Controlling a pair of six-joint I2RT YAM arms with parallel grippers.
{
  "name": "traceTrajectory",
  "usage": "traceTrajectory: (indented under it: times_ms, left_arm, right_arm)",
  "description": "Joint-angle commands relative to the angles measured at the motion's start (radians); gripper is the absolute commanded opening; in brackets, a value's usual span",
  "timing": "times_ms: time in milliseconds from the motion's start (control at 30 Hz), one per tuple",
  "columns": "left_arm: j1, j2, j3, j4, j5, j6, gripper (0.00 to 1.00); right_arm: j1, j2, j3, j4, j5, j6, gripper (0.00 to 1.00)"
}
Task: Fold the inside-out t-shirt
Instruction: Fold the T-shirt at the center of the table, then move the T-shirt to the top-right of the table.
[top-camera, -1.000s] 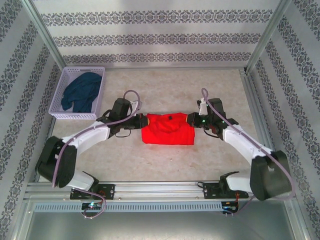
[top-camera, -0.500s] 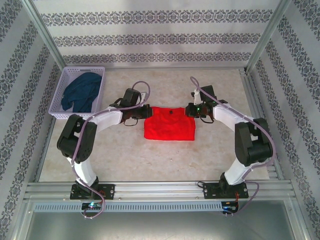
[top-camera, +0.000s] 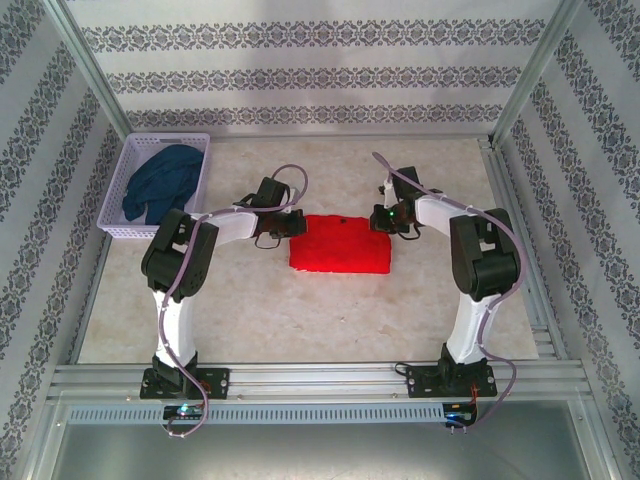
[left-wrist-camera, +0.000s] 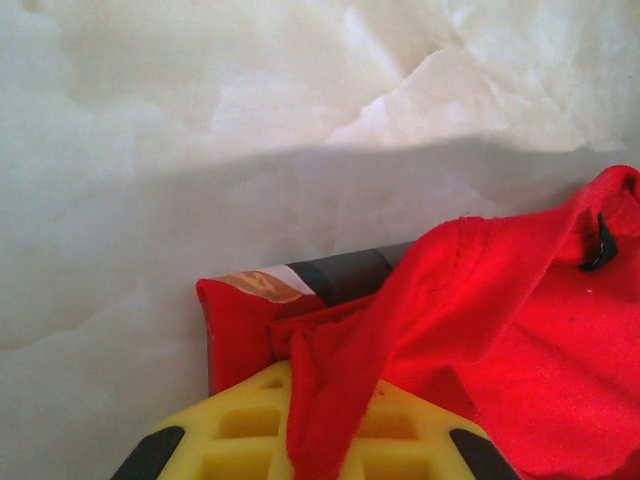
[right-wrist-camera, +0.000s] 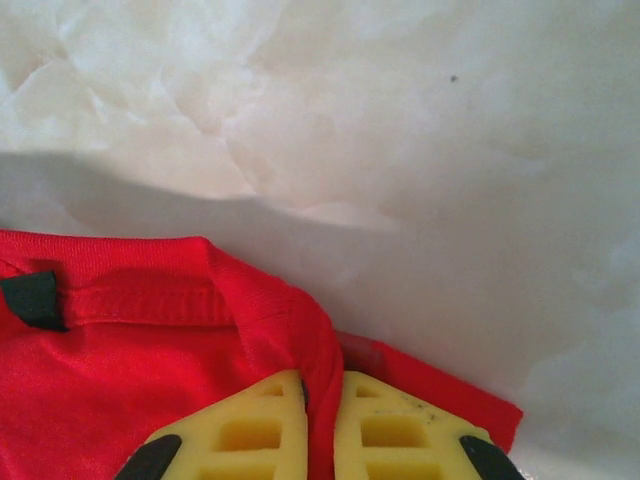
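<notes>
The inside-out t-shirt (top-camera: 340, 243) lay mid-tabletop (top-camera: 300, 310) as a compact rectangle, apparently partly folded with folds remaining, its far corners pinched in the nearly closed left hand (top-camera: 291, 227) and right hand (top-camera: 379, 220).

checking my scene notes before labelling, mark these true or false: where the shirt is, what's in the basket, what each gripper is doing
1. A navy garment lies in the basket. True.
2. The shirt is in the basket too. False: it lies folded on the table, apart from the basket.
3. The right gripper pinches red shirt fabric between its pads. True.
4. The left gripper is open and clear of the shirt. False: it is shut on the shirt, with red fabric draped over its pad.
</notes>
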Motion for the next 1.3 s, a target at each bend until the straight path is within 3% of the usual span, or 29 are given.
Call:
traceTrajectory:
  times_ms: [0, 167, 400, 467, 567, 700, 800, 1000, 1133, 1267]
  left_arm:
    - [0.014, 0.029, 0.025, -0.003, -0.045, 0.011, 0.12]
    - [0.013, 0.031, 0.053, -0.039, -0.046, 0.017, 0.29]
    - [0.013, -0.060, 0.093, -0.196, -0.207, 0.042, 0.55]
    - [0.013, -0.096, 0.081, -0.219, -0.212, 0.045, 0.70]
    - [0.014, -0.156, 0.033, -0.234, -0.191, 0.041, 0.82]
    - [0.013, -0.247, -0.060, -0.215, -0.147, 0.010, 0.87]
    - [0.013, -0.304, -0.115, -0.212, -0.131, -0.002, 0.87]
    - [0.013, -0.427, -0.192, -0.234, -0.143, -0.010, 0.87]
    - [0.013, -0.474, -0.206, -0.254, -0.154, -0.005, 0.87]
    - [0.013, -0.497, -0.209, -0.271, -0.156, -0.005, 0.87]
  right_arm:
    - [-0.019, 0.027, 0.050, -0.064, 0.022, 0.000, 0.18]
    - [-0.049, 0.030, 0.082, -0.127, 0.048, 0.007, 0.32]
    - [-0.094, -0.051, 0.125, -0.196, 0.066, -0.015, 0.52]
    - [-0.099, -0.108, 0.094, -0.200, 0.053, -0.010, 0.59]
    - [-0.095, -0.216, -0.040, -0.160, -0.031, 0.029, 0.74]
    - [-0.091, -0.303, -0.186, -0.077, -0.108, 0.079, 0.83]
    - [-0.084, -0.269, -0.191, -0.070, -0.108, 0.097, 0.85]
    - [-0.051, -0.157, -0.168, -0.064, -0.098, 0.119, 0.77]
    - [-0.034, -0.080, -0.113, -0.055, -0.138, 0.127, 0.58]
    - [-0.056, -0.036, -0.033, -0.078, -0.133, 0.128, 0.25]
